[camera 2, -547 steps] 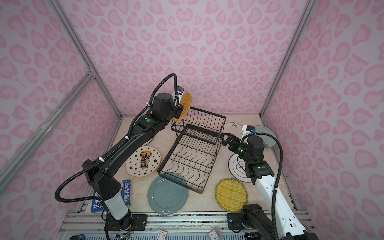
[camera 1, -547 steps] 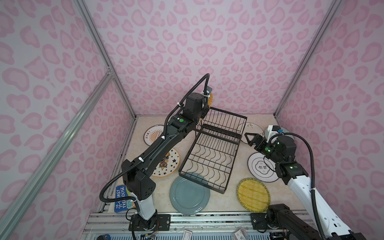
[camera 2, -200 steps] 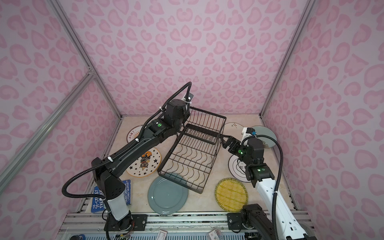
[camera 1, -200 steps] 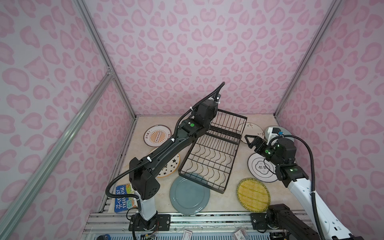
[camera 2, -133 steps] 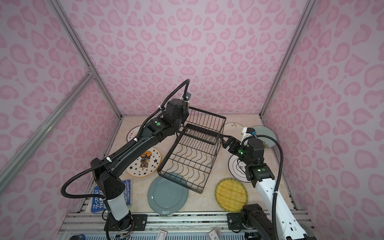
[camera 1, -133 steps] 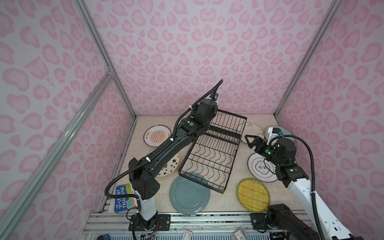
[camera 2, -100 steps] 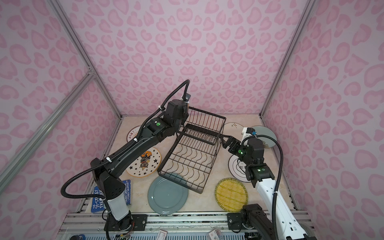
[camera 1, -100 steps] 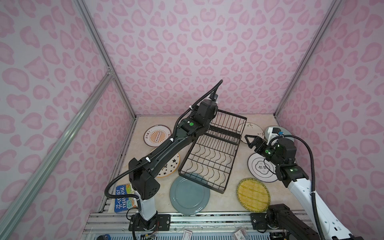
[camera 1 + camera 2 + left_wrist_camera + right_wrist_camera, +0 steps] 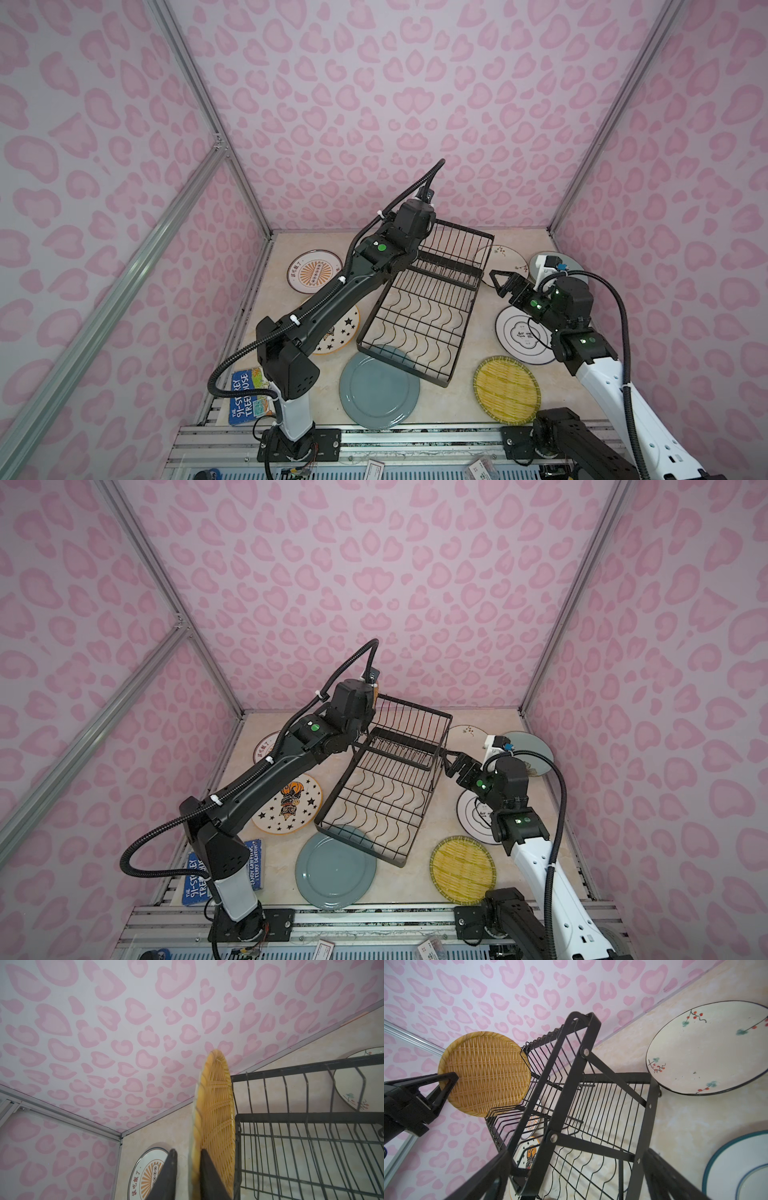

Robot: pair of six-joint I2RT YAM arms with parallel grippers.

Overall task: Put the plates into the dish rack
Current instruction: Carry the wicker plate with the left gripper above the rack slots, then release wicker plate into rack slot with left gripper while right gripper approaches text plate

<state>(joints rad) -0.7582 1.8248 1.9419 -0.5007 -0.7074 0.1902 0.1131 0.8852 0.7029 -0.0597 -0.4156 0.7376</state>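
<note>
At the rack's (image 9: 569, 1095) far corner, left pincer (image 9: 188, 1151) parted around half-hidden orange plate (image 9: 216, 1105); right pincer (image 9: 498, 282) agape.

A blue-covered book (image 9: 245, 397) lies at the table's (image 9: 453, 409) front left corner, pink heart-spotted walls (image 9: 374, 104) all round.

Book (image 9: 245, 397) w/ "91-STOREY TREEHOUSE"; sunburst plate (image 9: 145, 1174) "该吃饭了"

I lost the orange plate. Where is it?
Both wrist views show the orange woven plate standing on edge at the dish rack's far-left corner, between the left gripper's fingers.
</note>
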